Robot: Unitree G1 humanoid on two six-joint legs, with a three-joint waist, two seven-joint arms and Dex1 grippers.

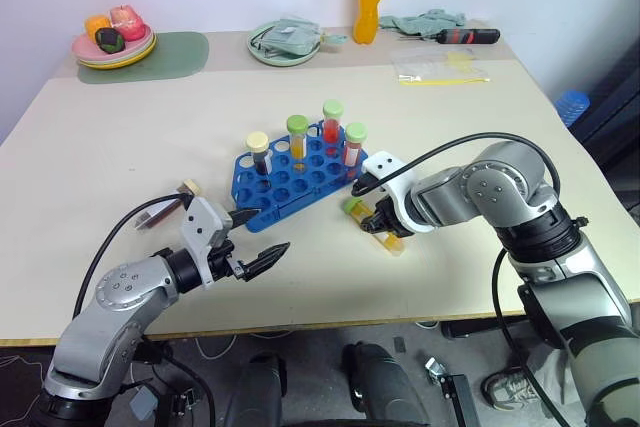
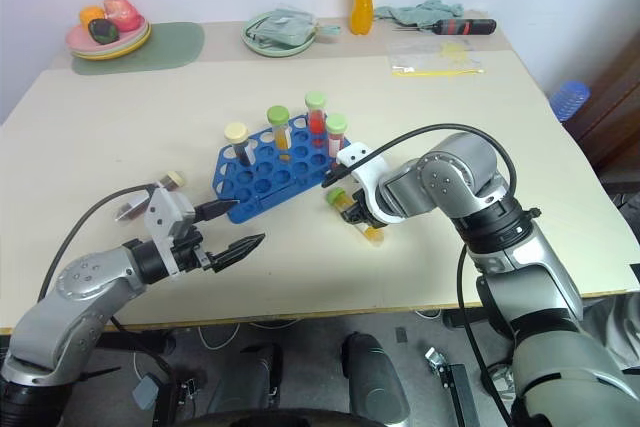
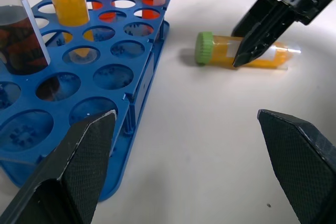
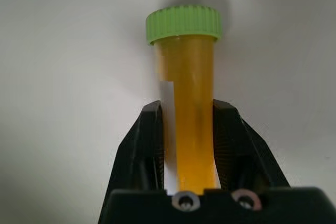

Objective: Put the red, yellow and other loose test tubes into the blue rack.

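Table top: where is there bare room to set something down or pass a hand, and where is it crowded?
Bare: the broad stretch of table between the green mat and the blue rack, and the right side below the plastic bag. Crowded: the near centre, where the open left gripper, the rack and the right gripper, shut on the lying yellow tube, meet; also the back edge.

bare table (image 1: 480,147) right of blue rack (image 1: 290,179), upright tubes (image 1: 331,125) blocking rack's far holes
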